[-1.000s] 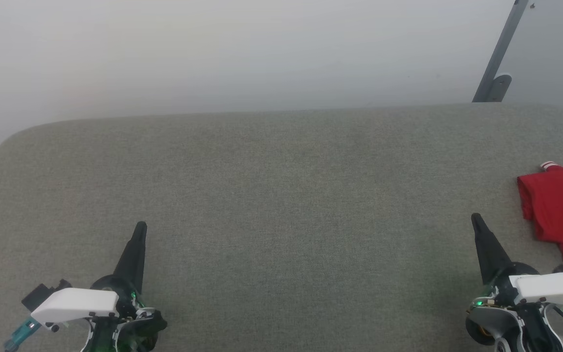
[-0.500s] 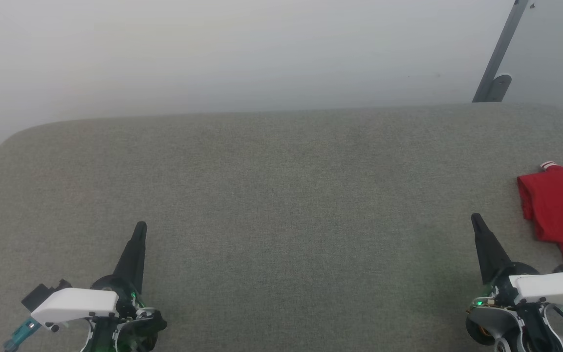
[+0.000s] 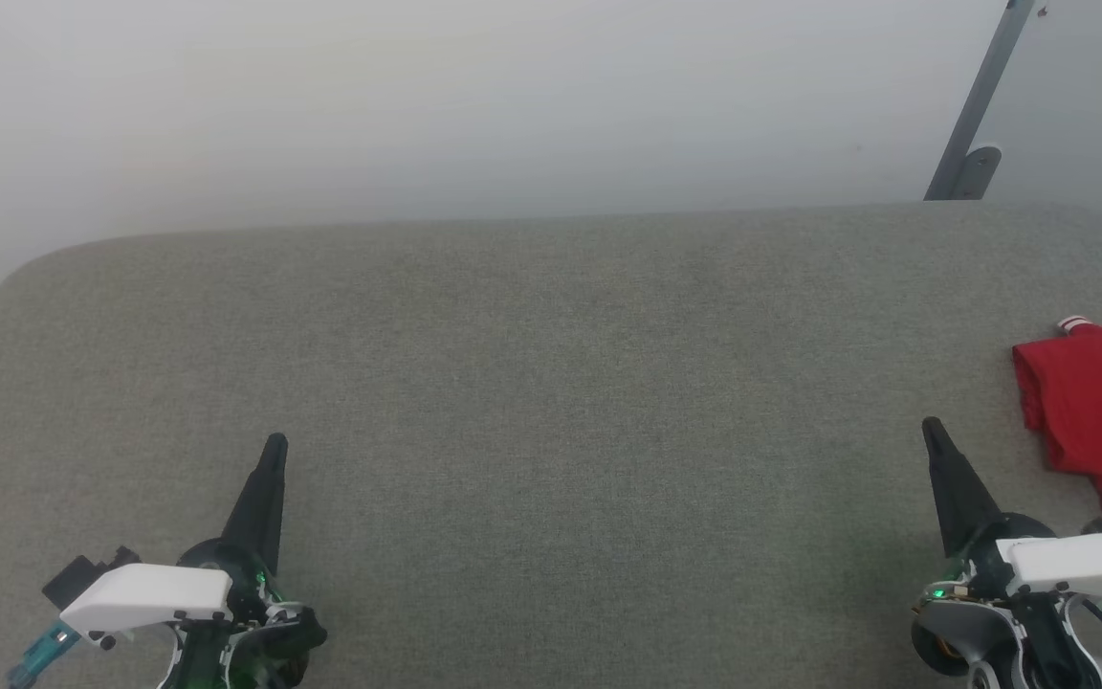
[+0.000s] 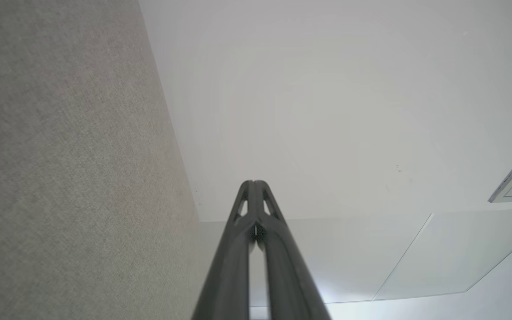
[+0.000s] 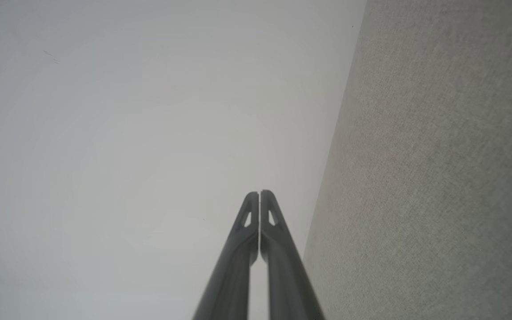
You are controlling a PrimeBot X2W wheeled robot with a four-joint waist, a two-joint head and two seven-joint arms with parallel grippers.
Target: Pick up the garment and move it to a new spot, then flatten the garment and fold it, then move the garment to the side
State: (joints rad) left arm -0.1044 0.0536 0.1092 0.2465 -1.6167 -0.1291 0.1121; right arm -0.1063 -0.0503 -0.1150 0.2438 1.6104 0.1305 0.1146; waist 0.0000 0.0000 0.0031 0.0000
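Garment (image 3: 1096, 407) — red, folded, white-striped trim, at table's (image 3: 551, 383) right edge.

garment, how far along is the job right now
Looks done, or nearly: the garment lies as a compact red bundle at the right edge of the grey padded surface. It is partly cut off by the frame, so the fold cannot be checked. Nothing is in hand: the left gripper and right gripper are clear of it, jaws shut and empty. Nothing obvious is left.

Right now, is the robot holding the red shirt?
No. Both the left gripper and right gripper are shut on nothing; the garment lies on the table, untouched.
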